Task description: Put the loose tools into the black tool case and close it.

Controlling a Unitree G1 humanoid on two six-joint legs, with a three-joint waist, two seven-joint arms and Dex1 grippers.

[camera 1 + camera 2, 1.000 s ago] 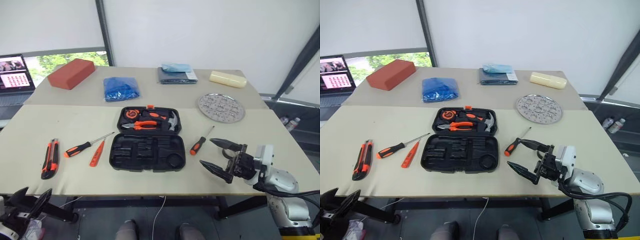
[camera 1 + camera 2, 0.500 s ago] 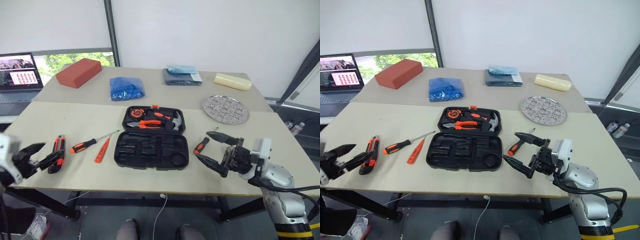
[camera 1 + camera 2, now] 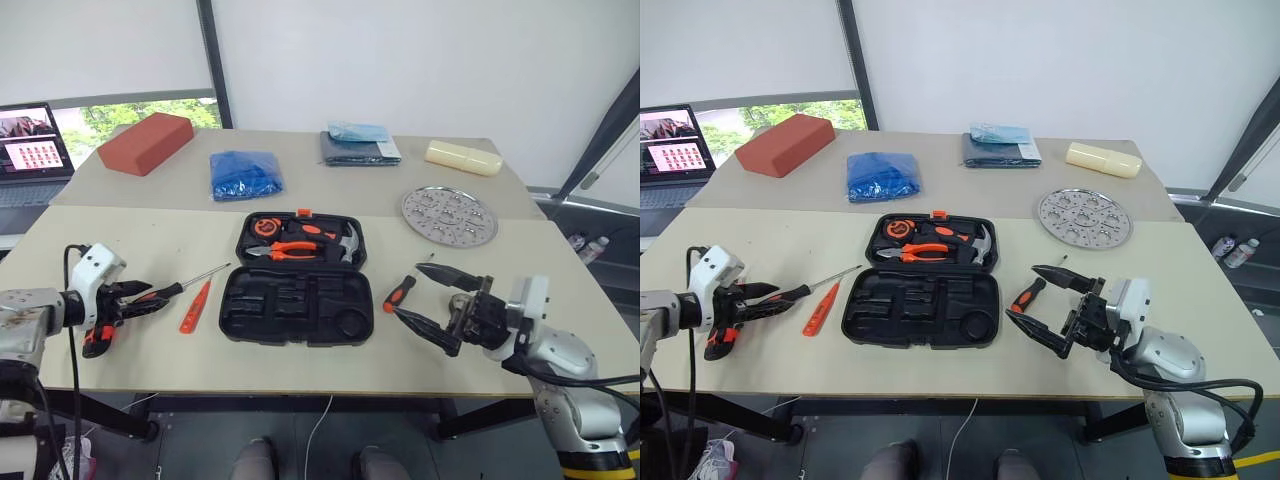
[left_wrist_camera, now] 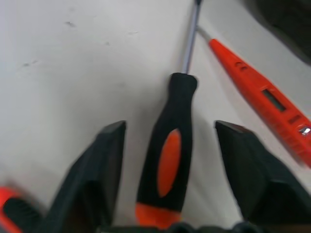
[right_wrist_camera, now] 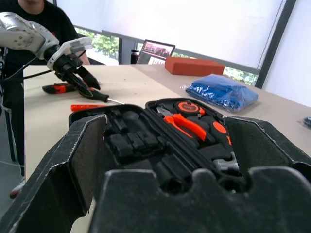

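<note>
Reaching in from the table's left edge since a second ago, the left gripper is straddling the rubbery screwdriver handle, jaws apart and not yet gripping. Beside it are lying a slim plastic tester and a knife. Right gripper is hanging agape beside another screwdriver, near the open moulded case; farther back, a perforated metal tray.

No readable text, label, brand or number anywhere. Laptop screen at far left edge of counter: grid of small red tiles, too small to read. Slim orange tester screwdriver: small grey window and dark marks on shaft, blurred, illegible. Black tool case: no legible marking on lid or moulded recesses.
</note>
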